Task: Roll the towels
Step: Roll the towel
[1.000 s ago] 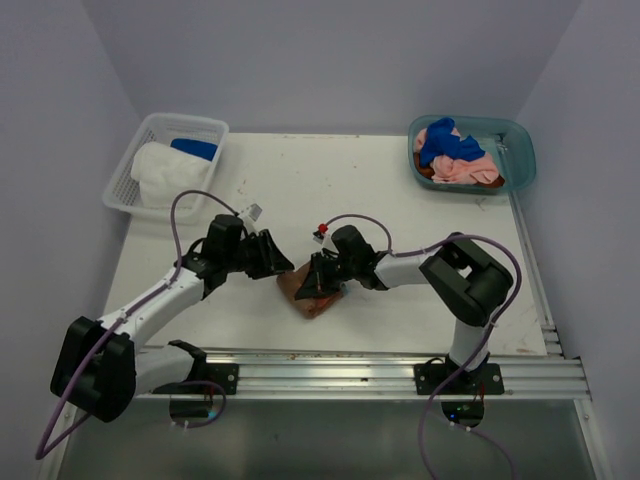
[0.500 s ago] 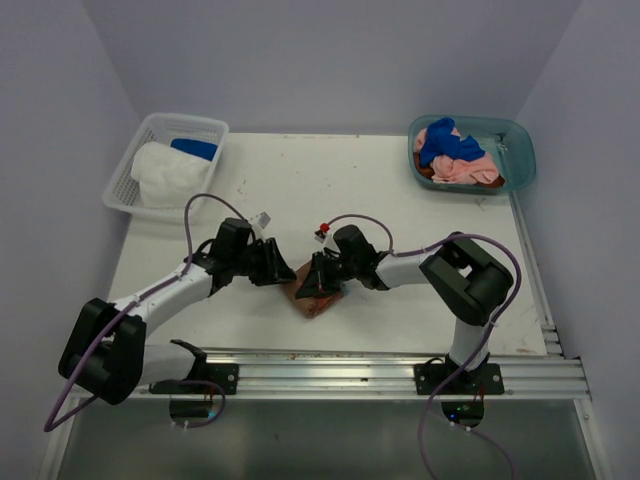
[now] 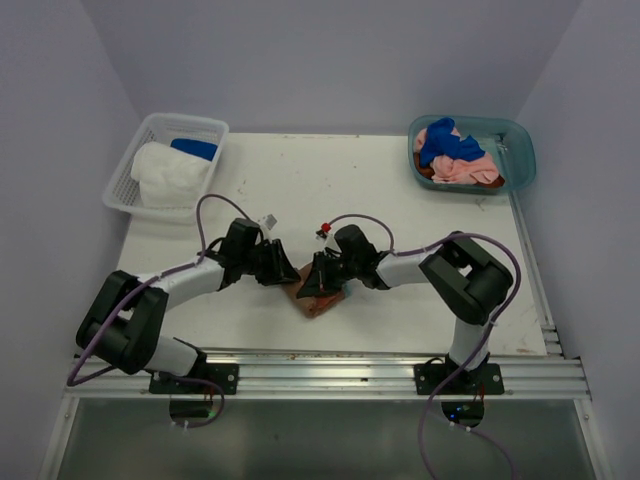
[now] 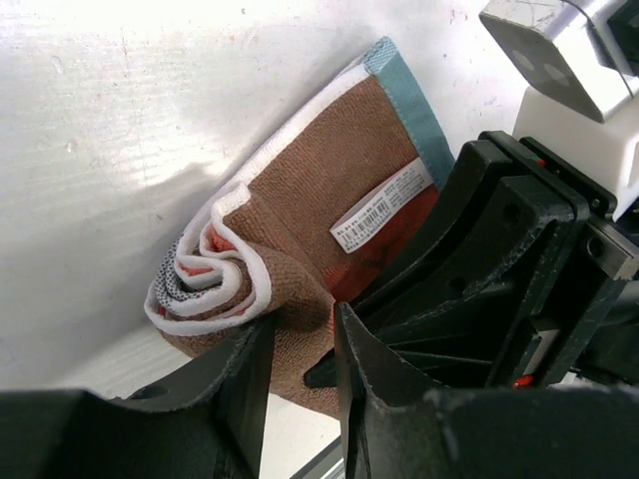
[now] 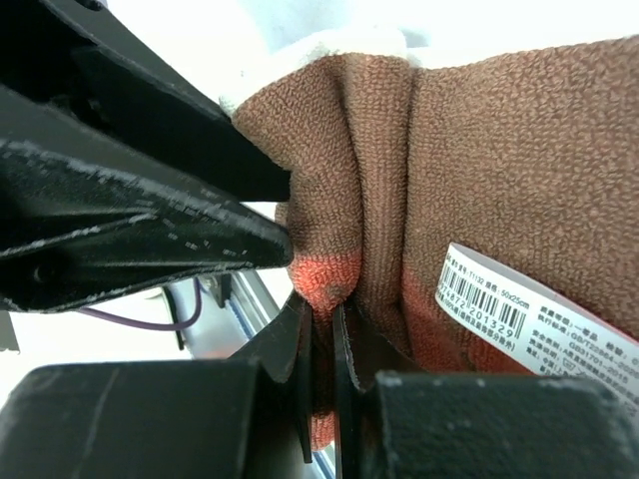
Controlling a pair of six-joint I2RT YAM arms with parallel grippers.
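As the right gripper (image 5: pixel 319 307) pinched the part-rolled brown terry towel (image 4: pixel 329 170), the left gripper (image 4: pixel 300 337) held narrow jaws astride its coil. Rolling onward likely needed their grip.

Basket (image 3: pixel 186 118) rear-L, tub (image 3: pixel 530 155) rear-R, towel (image 3: pixel 315 303) ctr

Brown towel (image 4: pixel 329 190): brown terry with white edging; teal band along the edge farthest from the black fingers (image 4: pixel 245 384) of the left gripper (image 4: pixel 303 324); grey-and-white speckled layer in the roll end just above them; orange-red patch between the black fingers (image 5: pixel 282 347) of the right gripper (image 5: pixel 319 304). Label (image 4: pixel 384 208): white, black print.
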